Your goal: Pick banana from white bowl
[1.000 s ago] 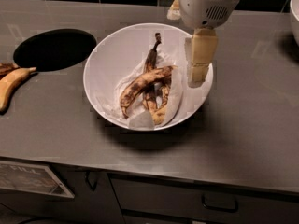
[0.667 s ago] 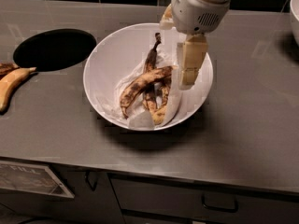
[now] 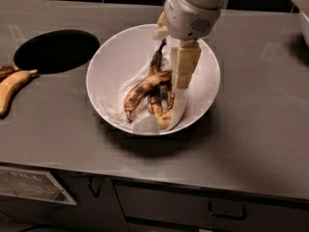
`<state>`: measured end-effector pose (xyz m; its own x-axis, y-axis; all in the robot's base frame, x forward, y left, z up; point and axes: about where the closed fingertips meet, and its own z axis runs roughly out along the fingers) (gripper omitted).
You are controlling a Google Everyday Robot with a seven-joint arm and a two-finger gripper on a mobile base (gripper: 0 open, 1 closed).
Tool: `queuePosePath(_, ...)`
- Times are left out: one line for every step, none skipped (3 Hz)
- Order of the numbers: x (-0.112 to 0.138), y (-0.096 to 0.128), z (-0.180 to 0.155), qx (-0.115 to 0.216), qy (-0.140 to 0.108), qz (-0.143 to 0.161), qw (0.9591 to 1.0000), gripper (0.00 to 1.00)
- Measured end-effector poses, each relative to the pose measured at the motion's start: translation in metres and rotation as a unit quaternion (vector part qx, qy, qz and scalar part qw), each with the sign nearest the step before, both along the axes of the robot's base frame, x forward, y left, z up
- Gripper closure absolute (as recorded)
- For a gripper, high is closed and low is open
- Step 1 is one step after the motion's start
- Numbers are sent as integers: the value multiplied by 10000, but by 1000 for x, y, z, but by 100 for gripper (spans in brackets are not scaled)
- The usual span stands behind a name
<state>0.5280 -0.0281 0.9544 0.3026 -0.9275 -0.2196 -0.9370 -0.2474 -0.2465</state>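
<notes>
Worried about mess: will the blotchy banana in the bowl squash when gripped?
The banana is probably soft, given its brown blotches. Touching darker bananas in the white bowl, it may drag them. The gripper is beside it.

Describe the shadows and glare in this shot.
Camera view: the white bowl throws a dark shadow onto the counter under its near rim; the counter shows soft sheen at far left; the gripper hangs inside the bowl beside the banana, well lit.
</notes>
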Motion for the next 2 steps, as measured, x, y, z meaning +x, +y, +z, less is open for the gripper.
queuePosePath(8,9,-3,-29,43,158,9999,22)
queuePosePath(11,13,-8,-20,98,244,9997,39)
